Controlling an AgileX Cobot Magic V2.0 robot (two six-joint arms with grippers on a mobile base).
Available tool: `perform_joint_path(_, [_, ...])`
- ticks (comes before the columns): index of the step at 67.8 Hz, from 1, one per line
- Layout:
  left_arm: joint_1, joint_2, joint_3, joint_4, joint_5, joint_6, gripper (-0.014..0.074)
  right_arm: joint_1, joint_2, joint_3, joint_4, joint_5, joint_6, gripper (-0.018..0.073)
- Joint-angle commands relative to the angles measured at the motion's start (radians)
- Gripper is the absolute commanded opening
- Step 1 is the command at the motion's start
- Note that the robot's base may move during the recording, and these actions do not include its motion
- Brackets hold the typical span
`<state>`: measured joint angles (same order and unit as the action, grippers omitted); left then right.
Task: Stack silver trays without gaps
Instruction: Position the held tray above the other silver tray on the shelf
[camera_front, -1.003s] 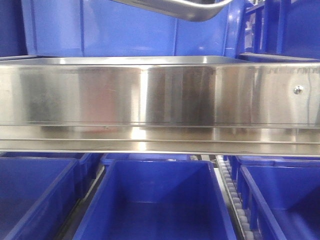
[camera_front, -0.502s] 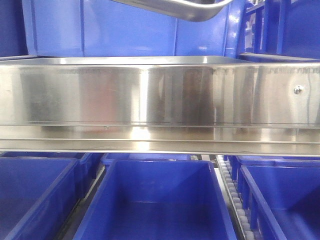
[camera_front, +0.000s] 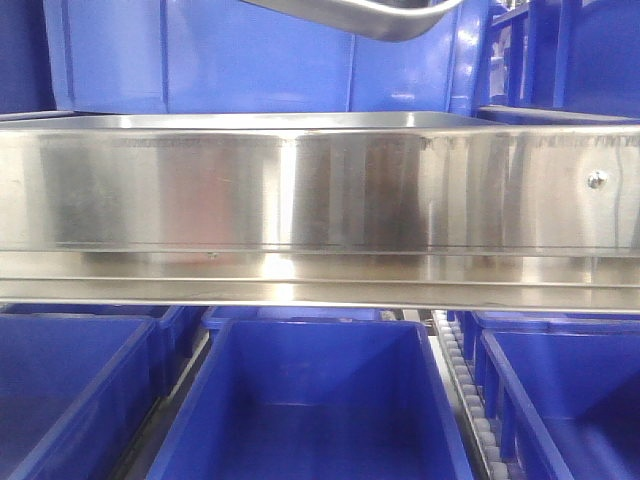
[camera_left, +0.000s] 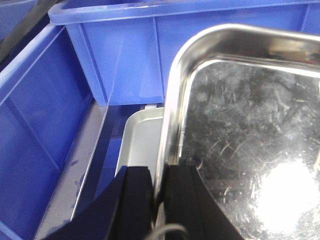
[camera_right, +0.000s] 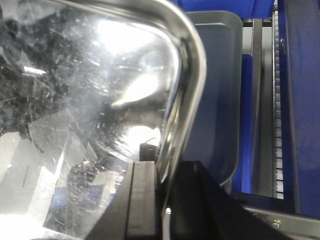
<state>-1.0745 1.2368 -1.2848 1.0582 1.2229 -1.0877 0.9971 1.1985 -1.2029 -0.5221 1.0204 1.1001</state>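
A silver tray (camera_left: 240, 130) is held in the air by both grippers. My left gripper (camera_left: 159, 200) is shut on its left rim. My right gripper (camera_right: 165, 200) is shut on its right rim (camera_right: 187, 90). In the front view only the tray's underside (camera_front: 370, 18) shows at the top edge, above the shelf. A second silver tray (camera_left: 142, 140) lies lower down beneath the held one; its right end (camera_right: 215, 100) shows in the right wrist view. The held tray sits above it, shifted and apart from it.
A long brushed-steel shelf rail (camera_front: 320, 190) with a screw (camera_front: 597, 180) spans the front view. Blue bins stand behind the trays (camera_left: 150, 50) and to the left (camera_left: 35, 110). More blue bins (camera_front: 310, 400) sit below the rail. A roller track (camera_right: 277, 100) runs at the right.
The held tray's underside has risen slightly at the top of the front view. Nothing else has moved.
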Motion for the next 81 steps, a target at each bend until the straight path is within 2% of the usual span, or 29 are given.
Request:
perform_joint_path(1, [-0.007, 0.006, -0.005, 0.001, -0.124, -0.022, -0.0016, 0.012, -0.005, -0.01, 0.012, -0.483, -0.013, -0.0015])
perform_joint_path(33, [-0.007, 0.006, -0.005, -0.022, -0.12, -0.018, -0.0016, 0.012, -0.005, -0.01, 0.012, -0.504, -0.013, -0.0015])
perform_joint_path(43, [0.015, 0.006, -0.037, -0.179, -0.114, 0.039, -0.0016, -0.002, -0.001, -0.038, 0.012, -0.349, 0.002, -0.0003])
perform_joint_path(48, [0.04, 0.006, -0.051, -0.22, -0.116, 0.069, -0.0016, -0.026, 0.004, -0.056, 0.008, -0.333, -0.002, -0.0003])
perform_joint_path(54, [0.09, 0.006, -0.065, -0.291, -0.126, 0.122, -0.0016, -0.063, 0.017, -0.081, 0.006, -0.323, -0.019, -0.0003])
perform_joint_path(63, [0.189, 0.006, -0.073, -0.462, -0.193, 0.227, -0.0016, -0.111, 0.066, -0.112, 0.006, -0.267, -0.075, -0.0003])
perform_joint_path(68, [0.243, 0.008, -0.073, -0.528, -0.227, 0.277, -0.0016, -0.129, 0.1, -0.126, 0.006, -0.275, -0.098, -0.0003])
perform_joint_path(81, [0.367, 0.058, -0.073, -0.657, -0.301, 0.419, -0.0016, -0.169, 0.2, -0.176, 0.006, -0.288, -0.119, -0.0003])
